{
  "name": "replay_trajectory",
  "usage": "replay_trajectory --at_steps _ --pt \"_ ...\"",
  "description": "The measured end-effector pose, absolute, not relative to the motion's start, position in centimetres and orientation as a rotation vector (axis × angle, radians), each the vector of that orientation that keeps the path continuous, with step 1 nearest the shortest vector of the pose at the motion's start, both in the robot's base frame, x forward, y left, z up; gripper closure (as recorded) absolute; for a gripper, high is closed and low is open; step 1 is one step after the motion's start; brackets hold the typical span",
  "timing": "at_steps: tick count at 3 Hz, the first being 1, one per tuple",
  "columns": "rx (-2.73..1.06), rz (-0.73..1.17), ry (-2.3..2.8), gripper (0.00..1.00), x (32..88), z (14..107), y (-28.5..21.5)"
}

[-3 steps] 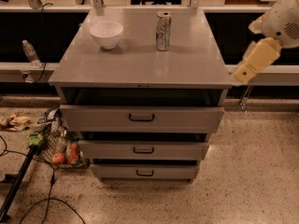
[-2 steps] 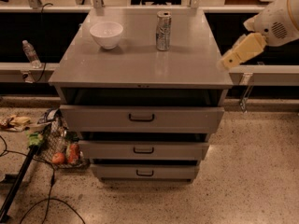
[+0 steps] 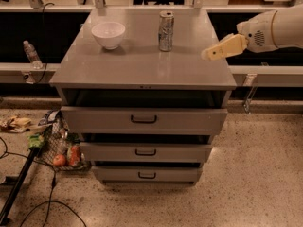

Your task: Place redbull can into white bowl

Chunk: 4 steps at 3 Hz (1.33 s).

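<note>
The redbull can stands upright on the back middle of the grey cabinet top; it is slim and silver with bluish markings. The white bowl sits to its left, empty, near the back left of the top. My gripper is at the end of the white arm coming in from the right. It hovers over the right edge of the cabinet top, to the right of the can and a little nearer the front, apart from it. It holds nothing.
The cabinet has three drawers with dark handles. A clear water bottle stands on the ledge at the left. A basket with fruit, a black pole and cables lie on the floor at the left.
My arm has swung left, from off the cabinet's right side to over its right edge, closer to the can. The can and bowl have not moved.
</note>
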State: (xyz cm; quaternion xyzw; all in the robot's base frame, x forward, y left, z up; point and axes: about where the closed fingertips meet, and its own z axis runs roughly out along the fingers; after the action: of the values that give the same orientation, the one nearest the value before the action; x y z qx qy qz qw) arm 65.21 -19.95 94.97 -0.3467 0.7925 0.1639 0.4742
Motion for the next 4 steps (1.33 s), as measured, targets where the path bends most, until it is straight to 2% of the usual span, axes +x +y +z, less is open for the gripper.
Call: replay_trajectory --at_steps 2,4 --pt "-0.801 0.427 1.925 0.00 66.6 94.3 -18.9" --pt "-0.787 0.513 1.839 0.00 72.8 92.8 -12.4"
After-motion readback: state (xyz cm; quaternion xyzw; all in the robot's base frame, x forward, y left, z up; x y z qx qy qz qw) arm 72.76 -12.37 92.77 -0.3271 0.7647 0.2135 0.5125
